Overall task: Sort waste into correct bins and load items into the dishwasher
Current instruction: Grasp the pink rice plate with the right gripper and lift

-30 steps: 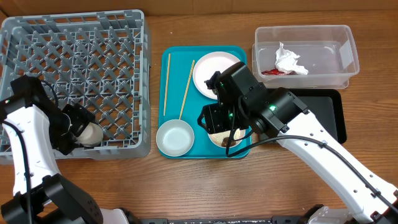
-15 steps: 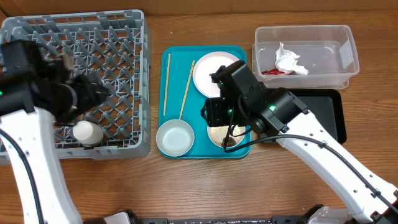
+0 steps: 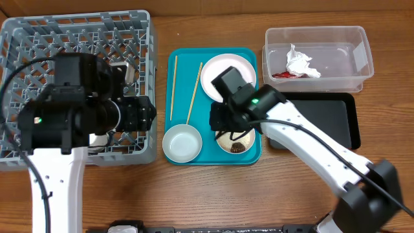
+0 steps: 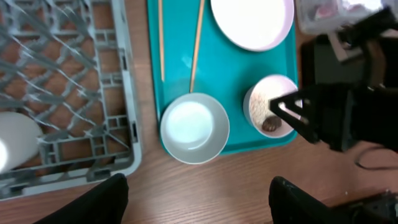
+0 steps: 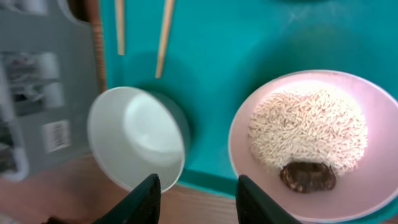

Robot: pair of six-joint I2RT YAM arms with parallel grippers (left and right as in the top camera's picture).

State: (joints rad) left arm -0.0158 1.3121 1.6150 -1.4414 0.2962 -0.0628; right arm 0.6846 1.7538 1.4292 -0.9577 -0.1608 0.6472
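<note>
My left gripper (image 3: pixel 142 113) (image 4: pixel 199 202) is open and empty, high over the right edge of the grey dish rack (image 3: pixel 77 39). A small white cup (image 3: pixel 97 138) (image 4: pixel 15 140) lies in the rack. My right gripper (image 3: pixel 225 123) (image 5: pixel 199 202) is open, just above the small white bowl (image 5: pixel 305 205) holding rice grains (image 5: pixel 305 127) and a brown lump (image 5: pixel 308 176). A pale grey bowl (image 3: pixel 182 143) (image 5: pixel 137 137), a white plate (image 3: pixel 223 71) and two chopsticks (image 3: pixel 173 87) lie on the teal tray (image 3: pixel 210 55). The napkin (image 3: pixel 299 61) and red wrapper (image 3: pixel 281 75) lie in the clear tub (image 3: pixel 359 48).
The black tray (image 3: pixel 333 120) lies right of the teal tray, below the clear tub, partly under my right arm. My left arm hides much of the rack's middle. Bare wooden table (image 3: pixel 194 194) runs along the front.
My left gripper let go of the cup in the rack's front corner, rose and swung right toward the teal tray. My right gripper stayed over the rice bowl.
</note>
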